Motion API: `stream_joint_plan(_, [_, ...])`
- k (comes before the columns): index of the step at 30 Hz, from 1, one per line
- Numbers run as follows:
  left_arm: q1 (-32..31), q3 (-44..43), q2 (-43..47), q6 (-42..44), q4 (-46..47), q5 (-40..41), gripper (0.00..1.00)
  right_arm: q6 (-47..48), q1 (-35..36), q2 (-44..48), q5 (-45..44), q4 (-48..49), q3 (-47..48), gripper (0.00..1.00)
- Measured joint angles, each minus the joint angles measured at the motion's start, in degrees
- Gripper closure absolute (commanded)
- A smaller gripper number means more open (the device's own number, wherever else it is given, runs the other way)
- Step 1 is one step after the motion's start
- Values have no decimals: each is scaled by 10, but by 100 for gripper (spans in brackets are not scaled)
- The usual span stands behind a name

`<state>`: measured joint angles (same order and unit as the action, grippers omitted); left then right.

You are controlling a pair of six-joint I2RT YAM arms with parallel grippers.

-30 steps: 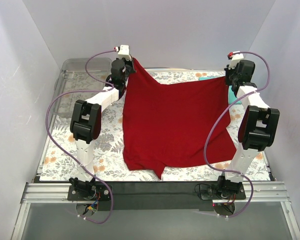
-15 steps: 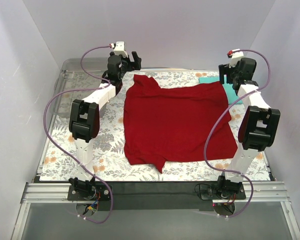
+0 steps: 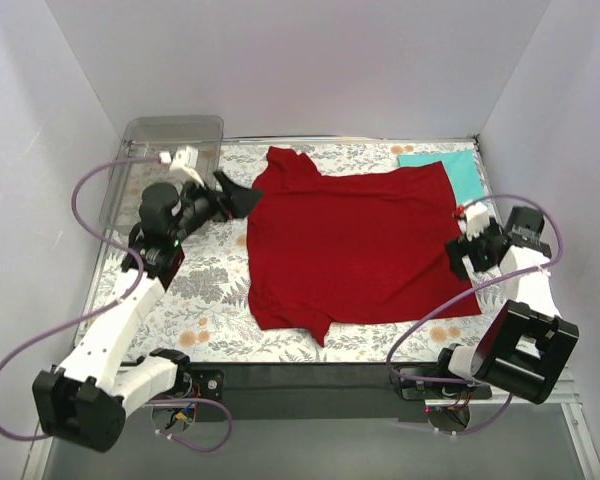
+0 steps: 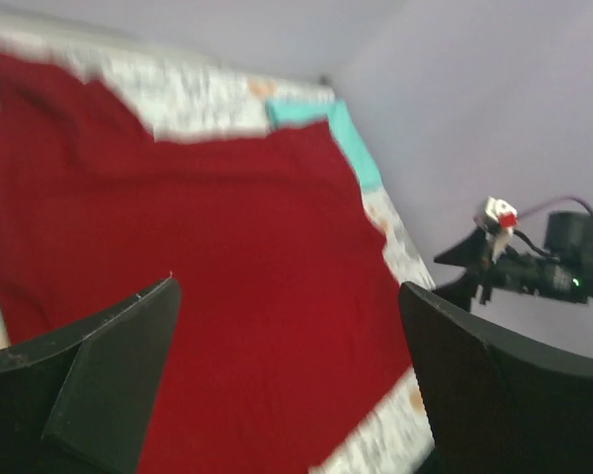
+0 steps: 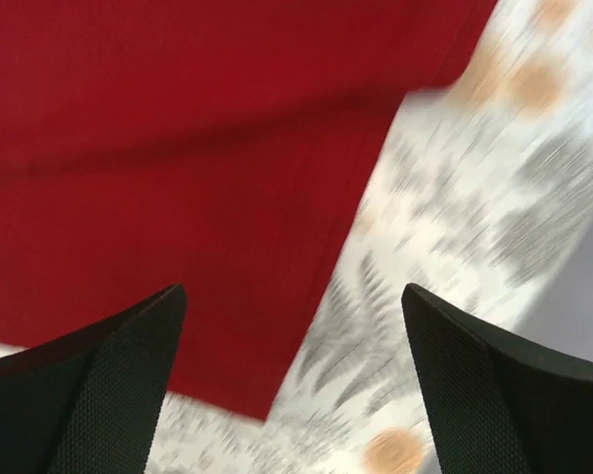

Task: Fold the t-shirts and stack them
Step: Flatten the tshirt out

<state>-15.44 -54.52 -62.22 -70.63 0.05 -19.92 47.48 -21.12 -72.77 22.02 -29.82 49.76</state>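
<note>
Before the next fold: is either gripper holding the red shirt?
No, the left gripper and right gripper are open and empty; the red shirt lies on the mat.

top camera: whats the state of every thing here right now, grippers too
dark red t-shirt: spread flat on the mat, unfolded, not held
teal t-shirt: far right corner, partly covered by the red one
left gripper: open, holding nothing
right gripper: open, holding nothing
plastic tray: upright, far left corner
floral mat: lying flat under both shirts
</note>
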Motion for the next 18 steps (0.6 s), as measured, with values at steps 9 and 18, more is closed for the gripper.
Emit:
stream_joint_plan(9, [1, 210, 8, -115, -213, -55, 23, 70, -151, -2, -4, -87, -90, 32])
stream_joint_plan(18, [-8, 227, 27, -165, -303, -49, 35, 85, -179, -46, 25, -92, -91, 34])
